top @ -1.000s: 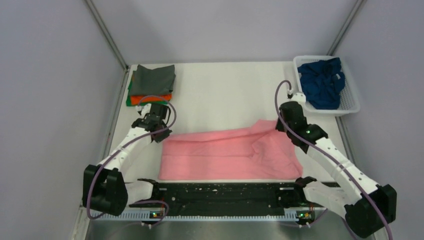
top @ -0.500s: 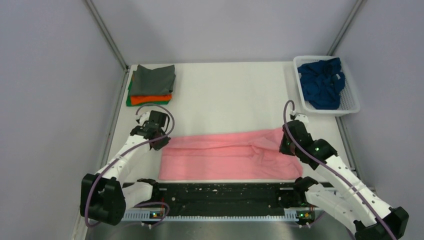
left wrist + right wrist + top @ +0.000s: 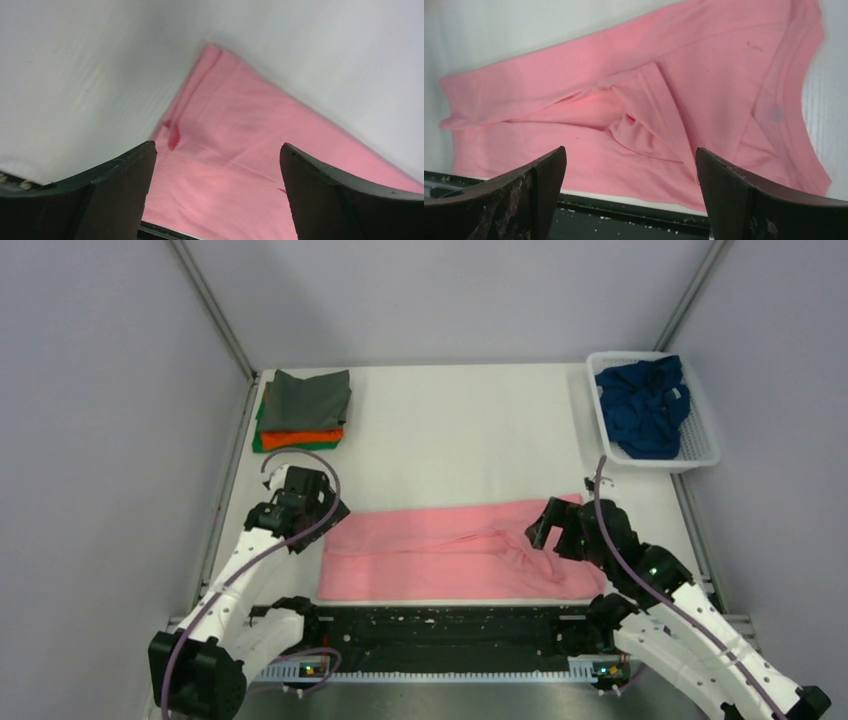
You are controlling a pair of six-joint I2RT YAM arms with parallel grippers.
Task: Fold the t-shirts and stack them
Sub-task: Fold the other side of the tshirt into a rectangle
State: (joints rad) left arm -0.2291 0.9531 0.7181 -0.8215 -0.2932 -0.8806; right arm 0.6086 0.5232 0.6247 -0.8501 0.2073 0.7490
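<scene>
Two empty, wide-open claws, left claw (image 3: pixel 217 146) and right claw (image 3: pixel 630 150), at ends of pink t-shirt (image 3: pixel 450 552).

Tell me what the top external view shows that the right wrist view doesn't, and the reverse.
Only the top external: the folded stack, dark grey t-shirt over orange over green, at the far left; the white basket holding the navy t-shirt at the far right; the left gripper. Only the right wrist: the bunched fold in the shirt's middle, up close. Both: the pink t-shirt lying on the table, and the right gripper, open over it.
</scene>
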